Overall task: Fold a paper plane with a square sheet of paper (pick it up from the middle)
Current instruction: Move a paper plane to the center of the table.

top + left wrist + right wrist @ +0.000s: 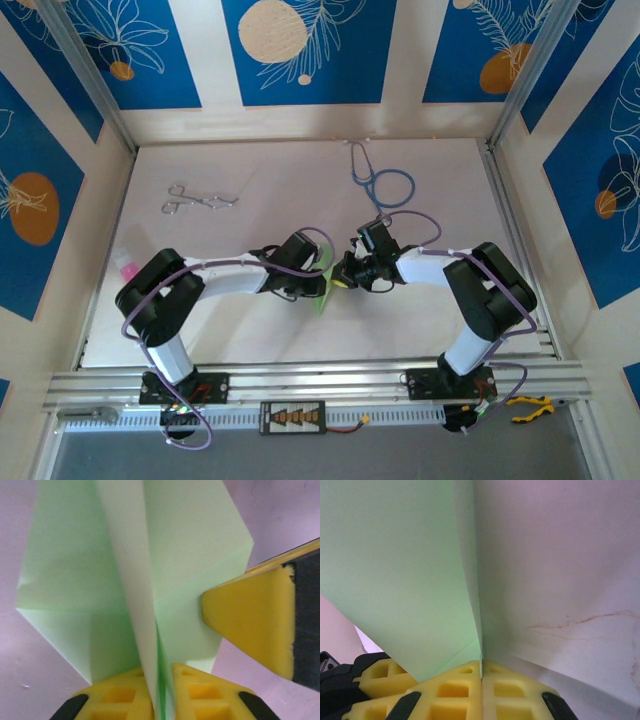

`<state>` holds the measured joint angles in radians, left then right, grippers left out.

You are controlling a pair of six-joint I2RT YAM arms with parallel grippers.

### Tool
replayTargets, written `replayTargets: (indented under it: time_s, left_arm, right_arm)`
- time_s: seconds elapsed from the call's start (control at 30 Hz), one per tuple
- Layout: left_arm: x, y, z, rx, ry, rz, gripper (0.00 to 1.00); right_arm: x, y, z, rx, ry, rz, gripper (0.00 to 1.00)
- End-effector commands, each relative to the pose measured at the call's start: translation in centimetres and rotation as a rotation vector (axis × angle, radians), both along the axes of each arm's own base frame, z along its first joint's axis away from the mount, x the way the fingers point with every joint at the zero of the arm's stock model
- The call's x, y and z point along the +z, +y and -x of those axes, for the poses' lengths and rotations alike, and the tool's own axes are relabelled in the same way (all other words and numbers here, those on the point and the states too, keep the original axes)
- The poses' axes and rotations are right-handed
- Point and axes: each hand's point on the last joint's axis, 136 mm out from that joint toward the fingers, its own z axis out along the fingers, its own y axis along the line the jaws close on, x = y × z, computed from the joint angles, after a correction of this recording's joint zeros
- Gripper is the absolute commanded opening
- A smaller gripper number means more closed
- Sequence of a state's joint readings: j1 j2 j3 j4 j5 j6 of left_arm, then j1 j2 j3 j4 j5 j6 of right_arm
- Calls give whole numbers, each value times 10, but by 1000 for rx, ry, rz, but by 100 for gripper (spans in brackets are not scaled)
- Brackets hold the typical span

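- Two grippers, the left gripper point(161, 702) and the right gripper point(481, 676), meet low over the middle of the pale table point(270, 175). Between them the pale green sheet of paper point(195, 555), creased into several flaps, stands on edge.
- The left gripper has its yellow pads slightly apart around the sheet's upright central ridge, with the thin fold between them at its lower end.
- The right gripper is pinched closed, with a thin edge of the sheet running down into the seam between its pads. In the left wrist view one of its yellow fingers point(250, 625) lies against the right-hand flap.
- The step in hand, as I judge it, is setting the centre crease so the wings can be turned down.
- To do it well, one pinch should hold firm as an anchor while the other slides along the ridge without tugging, since such thin paper would skew or tear.
- The flaps on either side should be checked for evenness before pressing hard; a crooked ridge gives a lopsided dart.
- The blue stethoscope point(385, 185) lies well apart at the far side and should not interfere.
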<state>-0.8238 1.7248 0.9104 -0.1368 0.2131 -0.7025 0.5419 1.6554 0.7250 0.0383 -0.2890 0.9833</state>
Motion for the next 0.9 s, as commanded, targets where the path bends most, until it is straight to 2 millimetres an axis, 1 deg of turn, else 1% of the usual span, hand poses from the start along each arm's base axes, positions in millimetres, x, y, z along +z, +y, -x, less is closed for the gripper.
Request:
replayTargets:
  time_s: [0.0, 0.17, 0.33, 0.5, 0.57, 0.63, 0.7, 0.77, 0.8, 0.87]
  left_arm:
    - [-3, 2, 0, -14, -9, -47, 11]
    - [-4, -2, -1, -19, -3, -40, 9]
    - [-6, -6, 0, -13, 18, -18, 12]
    - [-4, -10, -2, -13, 14, -3, 14]
    - [-4, -9, -2, -13, 13, -6, 12]
    - [-5, -8, -2, -12, 13, -12, 7]
    - [-3, -4, -4, 0, -1, -27, 4]
    - [-1, 3, -6, 19, -21, -62, 1]
    - [2, 9, -9, 33, -37, -87, 0]
    - [3, 29, -15, 99, -58, -190, 0]
  right_arm:
    - [-6, -1, 6, -2, 40, -8, 4]
    - [-5, -1, 6, 2, 37, -16, 4]
    - [-6, -1, 6, 2, 37, -16, 5]
    - [-7, -2, 7, 1, 41, -14, 5]
    - [-7, -2, 7, 0, 40, -14, 6]
    - [-6, -3, 7, 0, 39, -15, 6]
    - [-3, -3, 6, 2, 28, -18, 8]
    - [1, -6, 5, 0, 13, -12, 11]
    - [3, -8, 5, -3, 1, -7, 15]
    - [8, -14, 3, -12, -20, 6, 18]
